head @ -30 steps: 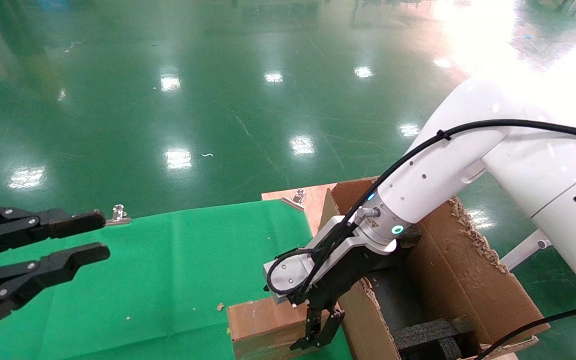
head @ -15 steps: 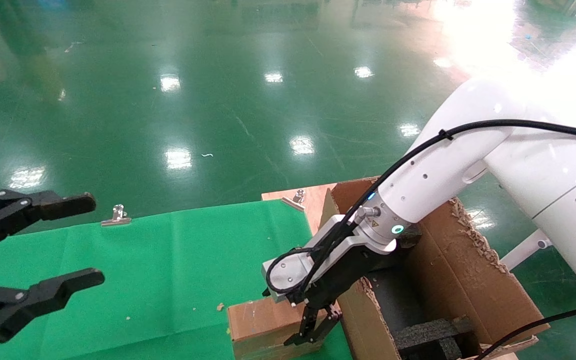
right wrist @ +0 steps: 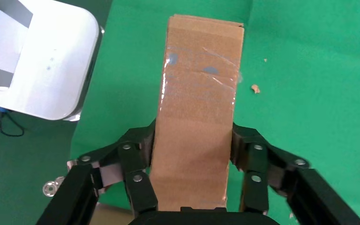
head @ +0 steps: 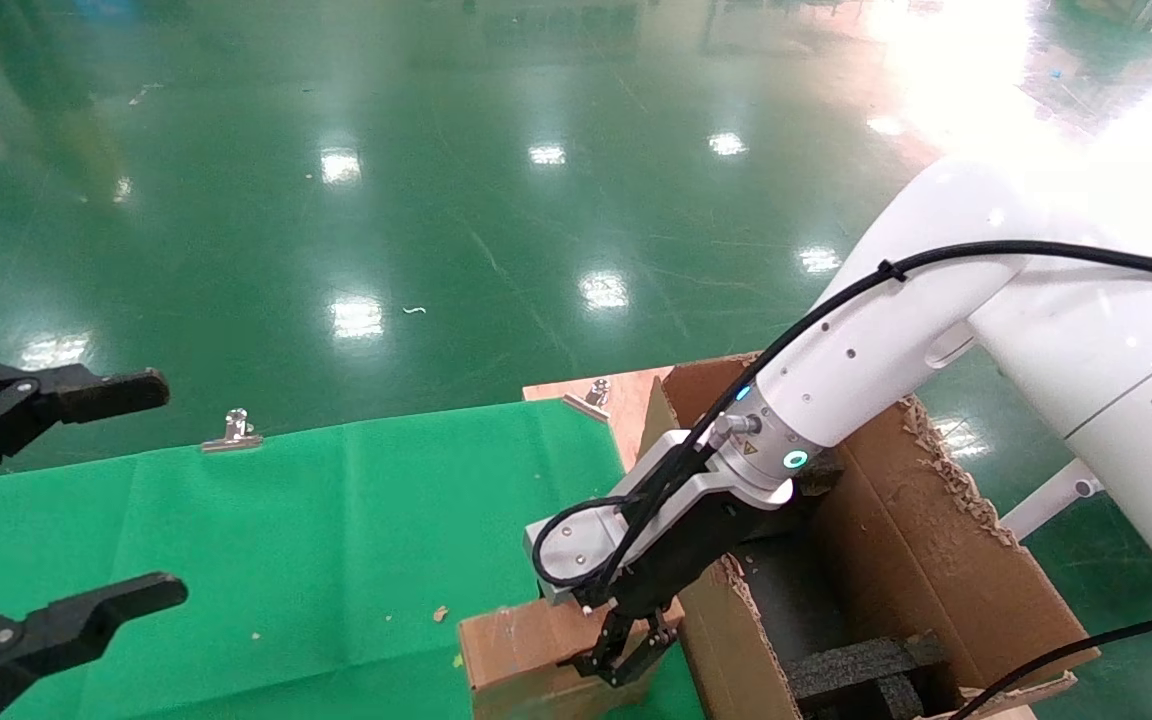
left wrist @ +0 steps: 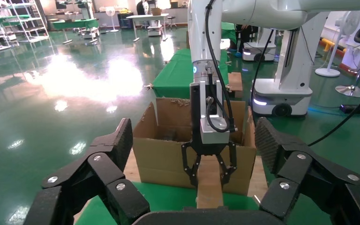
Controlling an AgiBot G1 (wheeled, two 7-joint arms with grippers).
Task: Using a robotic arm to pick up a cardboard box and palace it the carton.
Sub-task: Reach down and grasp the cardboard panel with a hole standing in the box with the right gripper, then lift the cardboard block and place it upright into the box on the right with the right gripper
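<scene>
The small brown cardboard box (head: 516, 650) lies on the green cloth at the table's near edge, right beside the carton (head: 936, 560). My right gripper (head: 624, 660), on the white arm with the green light ring, reaches down over the box's carton-side end. In the right wrist view the box (right wrist: 197, 117) fills the gap of my right gripper (right wrist: 191, 145), with both pads against its long sides. The left wrist view shows the same grip (left wrist: 209, 176) on the box (left wrist: 210, 183) in front of the carton (left wrist: 164, 154). My left gripper (head: 156, 485) hovers wide open and empty at the far left.
Black foam blocks (head: 856, 665) lie inside the carton. The green cloth (head: 336, 520) covers the table, held by a metal clip (head: 233, 428) at its far edge. A wooden board (head: 616, 395) shows beside the carton. Green floor lies beyond.
My left gripper's fingers have spread much wider apart. My right gripper's fingers have drawn in against the sides of the cardboard box.
</scene>
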